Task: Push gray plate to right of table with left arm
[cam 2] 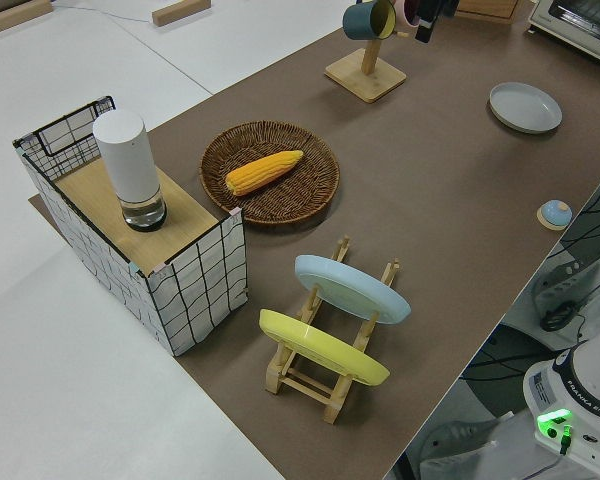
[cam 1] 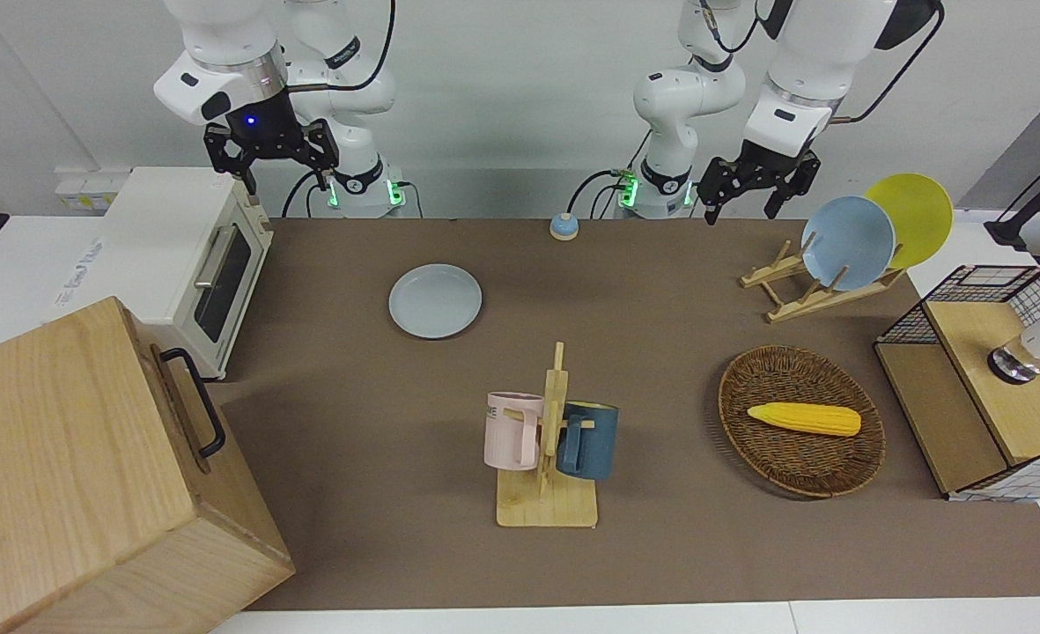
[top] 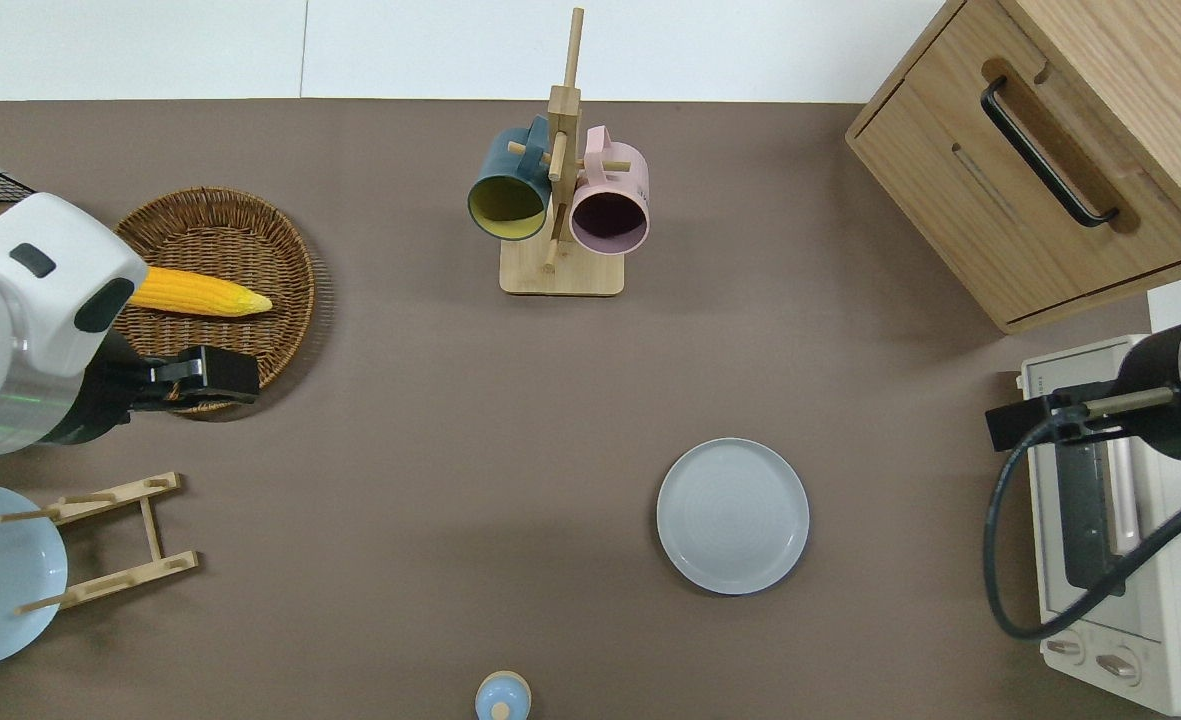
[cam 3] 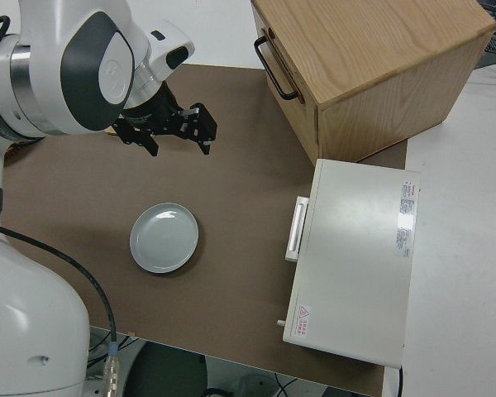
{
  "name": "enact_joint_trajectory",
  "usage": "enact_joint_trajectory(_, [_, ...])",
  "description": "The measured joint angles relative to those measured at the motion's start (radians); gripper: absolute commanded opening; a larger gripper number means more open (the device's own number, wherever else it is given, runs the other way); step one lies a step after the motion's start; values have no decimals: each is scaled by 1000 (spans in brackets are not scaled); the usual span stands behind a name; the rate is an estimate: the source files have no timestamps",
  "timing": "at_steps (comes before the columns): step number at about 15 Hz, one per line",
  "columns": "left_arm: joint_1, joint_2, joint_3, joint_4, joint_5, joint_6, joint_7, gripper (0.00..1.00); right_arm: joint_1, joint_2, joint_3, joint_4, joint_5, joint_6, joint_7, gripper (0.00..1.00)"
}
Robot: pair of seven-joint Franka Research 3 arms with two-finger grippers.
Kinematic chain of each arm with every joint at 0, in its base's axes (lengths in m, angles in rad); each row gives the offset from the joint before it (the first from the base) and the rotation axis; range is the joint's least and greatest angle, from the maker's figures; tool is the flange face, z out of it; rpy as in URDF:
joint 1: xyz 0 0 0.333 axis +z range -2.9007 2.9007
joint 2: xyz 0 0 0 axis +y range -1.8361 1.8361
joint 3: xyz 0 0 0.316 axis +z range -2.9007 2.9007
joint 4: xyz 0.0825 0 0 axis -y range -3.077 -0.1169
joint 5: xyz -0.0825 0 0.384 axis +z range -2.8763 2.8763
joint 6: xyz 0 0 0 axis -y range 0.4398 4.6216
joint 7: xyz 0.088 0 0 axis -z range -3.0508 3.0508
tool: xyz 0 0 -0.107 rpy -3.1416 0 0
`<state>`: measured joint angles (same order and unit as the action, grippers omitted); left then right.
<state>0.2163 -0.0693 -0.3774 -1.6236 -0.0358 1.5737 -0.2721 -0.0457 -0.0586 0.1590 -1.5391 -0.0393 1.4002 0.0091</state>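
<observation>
The gray plate [cam 1: 435, 301] [top: 732, 515] [cam 3: 164, 238] lies flat on the brown mat of the table [cam 1: 660, 546]. It is nearer to the robots than the mug rack, between the table's middle and the toaster oven. My left gripper [cam 1: 742, 210] [top: 235, 378] is open and empty, up in the air. In the overhead view it is over the rim of the wicker basket, a long way from the plate. The right arm is parked, its gripper [cam 1: 283, 174] [cam 3: 179, 147] open and empty.
A wooden mug rack [cam 1: 550, 440] holds a pink and a dark blue mug. A wicker basket [cam 1: 800, 458] holds a corn cob. A plate rack [cam 1: 823, 295] carries a blue and a yellow plate. Toaster oven [cam 1: 189, 264], wooden cabinet [cam 1: 79, 475], wire crate [cam 1: 986, 387], small blue knob [cam 1: 564, 226].
</observation>
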Motion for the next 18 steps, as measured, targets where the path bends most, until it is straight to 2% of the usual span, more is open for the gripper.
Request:
enact_joint_trajectory(2, [-22,0,44,2,0,0,4,1000,0,0,0,0,0,0,0,996])
enact_joint_trajectory(5, [-177,-2,210,8,0,-1,9,1000,0,0,0,0,0,0,0,996])
enact_joint_trajectory(6, [-210,-3,243,8,0,-1,9,1000,0,0,0,0,0,0,0,996])
enact_joint_trajectory(9, [-254,-8,288,8,0,-1,9,1000,0,0,0,0,0,0,0,996])
enact_joint_trajectory(12, [-306,-23,359,9,0,-2,10,1000,0,0,0,0,0,0,0,996])
enact_joint_trajectory(14, [-317,-32,372,9,0,-3,10,1000,0,0,0,0,0,0,0,996])
enact_joint_trajectory(18, [-321,-36,370,9,0,-3,10,1000,0,0,0,0,0,0,0,996])
